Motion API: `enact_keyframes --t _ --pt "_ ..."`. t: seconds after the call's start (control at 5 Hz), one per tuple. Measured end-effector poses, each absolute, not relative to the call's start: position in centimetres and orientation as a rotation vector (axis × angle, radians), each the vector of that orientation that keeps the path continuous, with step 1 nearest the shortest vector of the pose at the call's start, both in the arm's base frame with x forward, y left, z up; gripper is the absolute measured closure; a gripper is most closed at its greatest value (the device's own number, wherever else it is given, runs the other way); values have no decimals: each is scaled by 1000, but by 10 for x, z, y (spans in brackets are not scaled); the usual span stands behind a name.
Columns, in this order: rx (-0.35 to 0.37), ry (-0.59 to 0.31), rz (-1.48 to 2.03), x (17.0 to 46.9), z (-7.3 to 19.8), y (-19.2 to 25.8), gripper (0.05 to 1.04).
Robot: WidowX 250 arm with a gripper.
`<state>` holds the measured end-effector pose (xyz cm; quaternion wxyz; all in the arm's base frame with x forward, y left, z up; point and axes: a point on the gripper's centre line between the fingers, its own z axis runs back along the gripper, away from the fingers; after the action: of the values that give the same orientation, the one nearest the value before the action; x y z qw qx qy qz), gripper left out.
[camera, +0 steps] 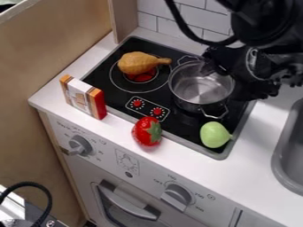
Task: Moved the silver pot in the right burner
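Observation:
The gripper (235, 79) hangs over the right rear part of the stove, at the upper right rim of the silver pot (198, 91). Part of it overlaps that rim, and whether it touches the pot I cannot tell. Upright and with nothing visible inside, the pot stands on the right half of the black stove top (121, 91), over the right burner's place. One pot handle points to the back left, the other to the front right. The pot covers the right burner's markings, and the black arm hides part of its right rim.
A brown drumstick (137, 63) lies on the left burner. Near the stove's front edge are a red strawberry (145, 132) and a light green toy (213, 135). A white, orange and red box (83, 97) stands at the left, and a grey sink (289, 150) is at the right.

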<state>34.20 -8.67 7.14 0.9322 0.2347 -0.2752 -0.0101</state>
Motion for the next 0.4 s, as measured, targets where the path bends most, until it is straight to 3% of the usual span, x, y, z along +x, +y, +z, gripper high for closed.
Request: enact_keyframes --t 0.4 --pt "385 -370 -14 343 88 -80 83"
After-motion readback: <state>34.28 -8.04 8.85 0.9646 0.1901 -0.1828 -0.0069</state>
